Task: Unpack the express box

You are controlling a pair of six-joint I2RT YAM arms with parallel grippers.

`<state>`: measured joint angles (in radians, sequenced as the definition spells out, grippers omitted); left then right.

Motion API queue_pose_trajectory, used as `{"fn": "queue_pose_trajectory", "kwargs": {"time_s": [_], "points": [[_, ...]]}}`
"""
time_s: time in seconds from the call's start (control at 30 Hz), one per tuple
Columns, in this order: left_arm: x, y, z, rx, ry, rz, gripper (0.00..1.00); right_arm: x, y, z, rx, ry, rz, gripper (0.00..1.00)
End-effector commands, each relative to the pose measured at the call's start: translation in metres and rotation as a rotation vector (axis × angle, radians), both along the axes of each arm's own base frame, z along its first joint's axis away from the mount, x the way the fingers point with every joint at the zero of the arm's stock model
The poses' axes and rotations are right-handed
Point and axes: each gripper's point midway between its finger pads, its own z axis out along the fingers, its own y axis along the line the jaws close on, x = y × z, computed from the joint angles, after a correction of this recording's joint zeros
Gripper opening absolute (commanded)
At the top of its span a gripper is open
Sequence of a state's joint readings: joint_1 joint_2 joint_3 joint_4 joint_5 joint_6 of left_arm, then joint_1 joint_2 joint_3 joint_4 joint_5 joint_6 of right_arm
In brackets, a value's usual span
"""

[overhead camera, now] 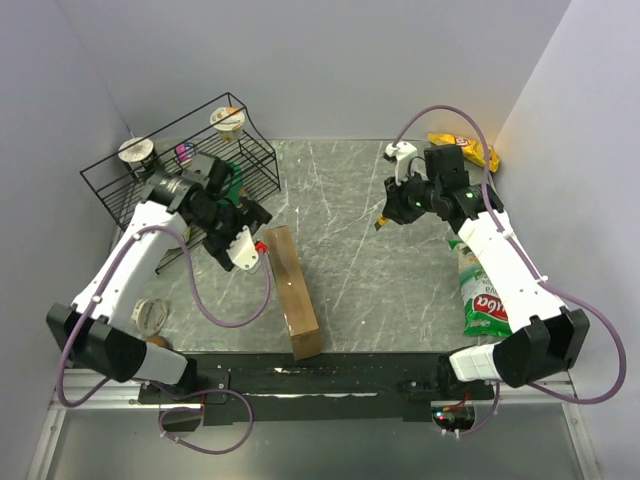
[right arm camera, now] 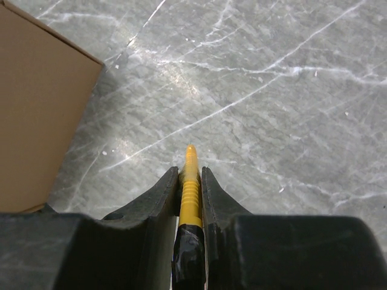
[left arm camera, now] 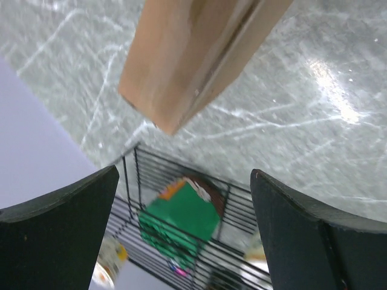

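My left end effector [left arm camera: 184, 171] gapes wide, so the edge-standing box [overhead camera: 298, 295] mid-frame may topple once the right end effector [right arm camera: 190, 175], clamping a yellow tool [right arm camera: 190, 158], prods it.

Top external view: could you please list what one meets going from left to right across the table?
From the left: wire basket → express box → right gripper, shut on a yellow tool → green snack bag. The left gripper overlaps the basket, so it is left out.

arms [overhead camera: 125, 270]: white shells, black joints | cables [overhead camera: 215, 315]: purple, looping | fingers [left arm camera: 54, 241]: matte black, curved
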<state>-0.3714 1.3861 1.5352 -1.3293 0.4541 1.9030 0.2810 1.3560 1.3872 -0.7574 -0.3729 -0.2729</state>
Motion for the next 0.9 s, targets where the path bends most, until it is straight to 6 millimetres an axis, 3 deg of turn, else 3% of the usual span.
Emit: {"fn": "queue_pose_trajectory", "kwargs": {"time_s": [0.0, 0.17, 0.4, 0.57, 0.87], "points": [[-0.011, -0.038, 0.023, -0.034, -0.123, -0.302, 0.96, -0.007, -0.006, 0.014, 0.055, -0.034, -0.013, 0.0], [-0.04, -0.065, 0.008, -0.068, -0.028, -0.371, 0.96, -0.009, -0.008, 0.014, 0.078, -0.022, -0.018, 0.0], [-0.062, -0.093, -0.01, -0.089, 0.087, -0.433, 0.96, -0.009, -0.011, 0.014, 0.08, -0.02, -0.024, 0.0], [-0.073, -0.091, -0.029, -0.045, 0.119, -0.464, 0.96, -0.014, -0.014, 0.013, 0.078, -0.014, -0.024, 0.0], [-0.072, -0.094, -0.039, -0.017, 0.193, -0.4, 0.97, -0.018, -0.025, 0.009, 0.094, -0.006, -0.059, 0.0]]}}
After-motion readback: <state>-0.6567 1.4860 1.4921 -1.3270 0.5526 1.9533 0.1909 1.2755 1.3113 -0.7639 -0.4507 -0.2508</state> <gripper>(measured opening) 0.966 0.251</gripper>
